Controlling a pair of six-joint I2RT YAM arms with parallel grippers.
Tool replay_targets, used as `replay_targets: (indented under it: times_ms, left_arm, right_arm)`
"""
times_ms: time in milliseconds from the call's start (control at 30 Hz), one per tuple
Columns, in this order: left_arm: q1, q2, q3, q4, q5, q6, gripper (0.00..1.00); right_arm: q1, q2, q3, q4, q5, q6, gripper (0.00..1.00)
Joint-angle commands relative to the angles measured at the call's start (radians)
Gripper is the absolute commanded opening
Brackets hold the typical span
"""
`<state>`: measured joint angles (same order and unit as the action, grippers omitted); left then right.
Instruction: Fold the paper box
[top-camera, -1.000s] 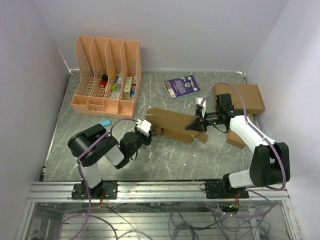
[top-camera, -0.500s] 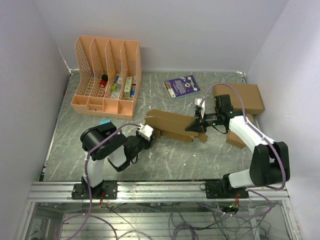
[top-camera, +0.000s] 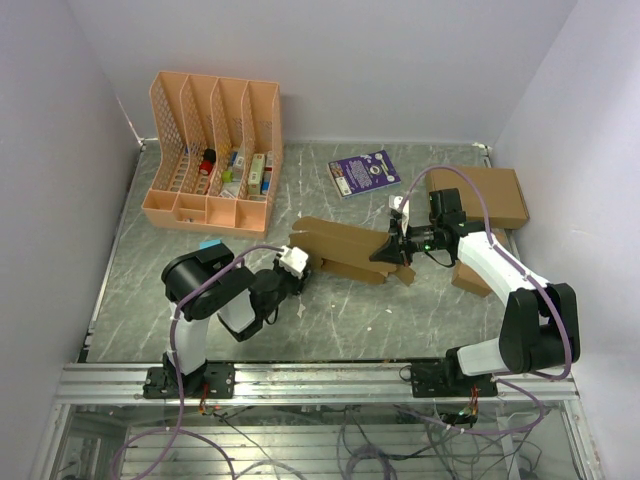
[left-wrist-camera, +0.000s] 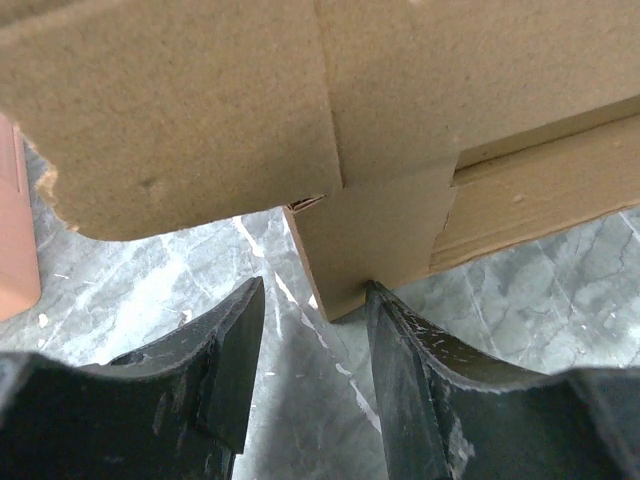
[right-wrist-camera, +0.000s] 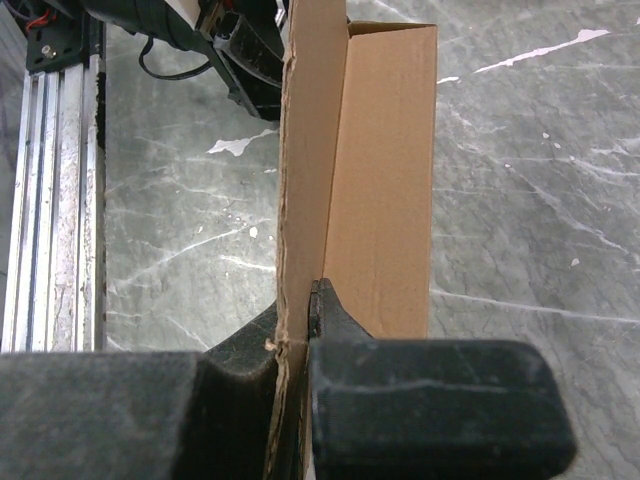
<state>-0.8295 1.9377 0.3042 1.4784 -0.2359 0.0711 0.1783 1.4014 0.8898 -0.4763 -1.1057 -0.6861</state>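
Note:
The paper box (top-camera: 340, 247) is a long brown cardboard piece, partly folded, lying across the middle of the table. My right gripper (top-camera: 388, 252) is shut on its right end. In the right wrist view a thin upright panel of the paper box (right-wrist-camera: 380, 170) is pinched between the jaws of the right gripper (right-wrist-camera: 298, 325). My left gripper (top-camera: 298, 266) stands open at the box's left end. In the left wrist view a small tab (left-wrist-camera: 375, 235) of the paper box (left-wrist-camera: 200, 110) hangs down, its lower corner touching my right finger (left-wrist-camera: 410, 370); nothing lies between the jaws of the left gripper (left-wrist-camera: 315, 300).
A pink desk organiser (top-camera: 212, 150) with small items stands at the back left. A purple booklet (top-camera: 364, 172) lies behind the box. A large flat cardboard box (top-camera: 480, 195) sits at the back right, another small brown carton (top-camera: 470, 278) under the right arm, and a blue scrap (top-camera: 209, 243) near the left arm.
My left arm has swung in and its gripper has dropped slightly at the box's left end. The right gripper keeps its hold without moving.

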Motion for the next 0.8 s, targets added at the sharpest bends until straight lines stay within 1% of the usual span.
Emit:
replay_targets:
  times_ms: [0,467,600,767]
  left_arm:
    - [-0.007,0.009,0.028,0.247,-0.026,0.007,0.56]
    - [-0.012,0.007,0.058,0.247,-0.125,0.011,0.56]
    - [-0.014,0.014,0.062,0.247,-0.124,0.008,0.54]
    - [-0.013,0.027,0.068,0.247,-0.113,0.012,0.49]
  right_arm:
    - [0.008,0.009,-0.015,-0.014,0.011,0.008,0.00]
    - [0.017,0.025,-0.005,-0.030,0.000,-0.005,0.00]
    - [0.017,0.028,0.002,-0.022,-0.004,0.009,0.00]
    - [0.017,0.031,0.014,0.011,-0.001,0.047,0.00]
